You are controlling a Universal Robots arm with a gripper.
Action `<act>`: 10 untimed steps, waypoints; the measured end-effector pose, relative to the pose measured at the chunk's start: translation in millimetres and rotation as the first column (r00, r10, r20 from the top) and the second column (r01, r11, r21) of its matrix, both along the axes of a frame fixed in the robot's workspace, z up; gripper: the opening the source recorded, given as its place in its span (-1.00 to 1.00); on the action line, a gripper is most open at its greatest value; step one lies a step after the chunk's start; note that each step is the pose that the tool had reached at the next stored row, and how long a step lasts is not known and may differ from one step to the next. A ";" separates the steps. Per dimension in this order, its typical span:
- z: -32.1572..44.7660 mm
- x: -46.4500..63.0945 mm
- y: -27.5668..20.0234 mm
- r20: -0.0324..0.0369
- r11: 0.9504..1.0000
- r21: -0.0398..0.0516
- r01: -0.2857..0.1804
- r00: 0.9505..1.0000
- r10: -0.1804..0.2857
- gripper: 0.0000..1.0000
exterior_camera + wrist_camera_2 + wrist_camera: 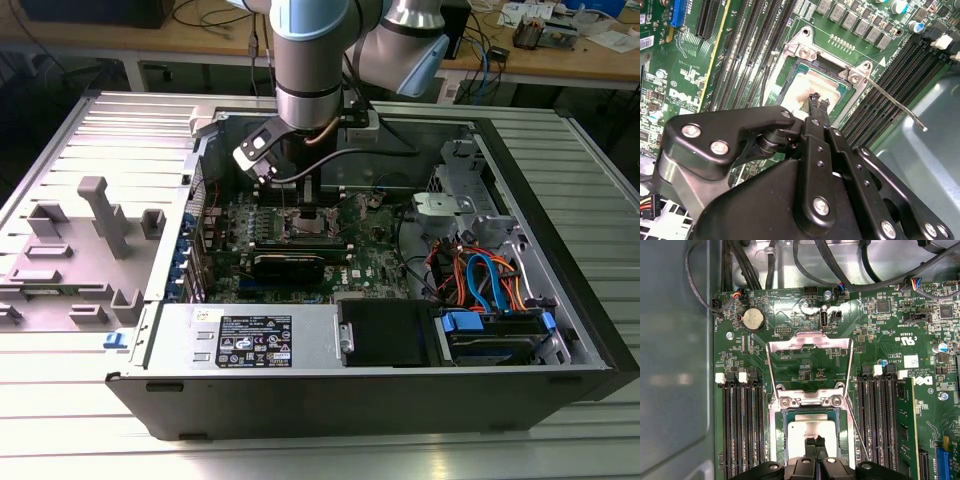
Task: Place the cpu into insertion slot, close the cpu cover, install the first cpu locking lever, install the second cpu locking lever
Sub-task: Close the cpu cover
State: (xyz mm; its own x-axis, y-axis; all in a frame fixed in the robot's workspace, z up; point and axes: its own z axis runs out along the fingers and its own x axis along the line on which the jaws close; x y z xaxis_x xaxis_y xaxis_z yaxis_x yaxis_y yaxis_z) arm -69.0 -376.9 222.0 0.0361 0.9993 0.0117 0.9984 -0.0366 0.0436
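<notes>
**A:** Silver-grey metal, that is the chip, lying inside the socket on the green circuit board. Is it down flat?

**B:** I can't tell. In the first wrist view the gripper is right over the middle of the socket. Its two tips are closed together with nothing between them. Whether they touch the chip's top or hang just above it, I can't say.

**A:** So what worries you?

**B:** If the chip sits slightly crooked in the socket, a push from above could bend the contacts under it. Closed tips that slide sideways could also nudge it out of its seat.

**A:** And the cover?

**B:** It is swung open, hinged at the socket's far edge from the gripper, and not yet closed. Brought down on a tilted chip, I think it would jam or crush a corner.

**A:** The lever?

**B:** In the second wrist view one thin lever sticks out from a corner of the socket, unlatched, above the memory slots beside the socket. It looks like springy wire. I expect closed tips could slip off it, and it could then spring back. A slip that close to the socket could also put the gripper into the board.
</notes>
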 end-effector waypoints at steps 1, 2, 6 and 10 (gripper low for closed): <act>0.0 0.2 0.0 0.000 1.000 0.000 0.000 1.000 0.000 -0.79; 0.1 1.6 0.0 0.000 1.000 0.000 -0.001 1.000 0.001 -0.79; 0.1 6.8 -0.1 -0.001 1.000 0.000 -0.001 1.000 0.001 -0.79; 2.7 7.7 0.1 -0.001 1.000 0.000 -0.001 1.000 0.001 -0.79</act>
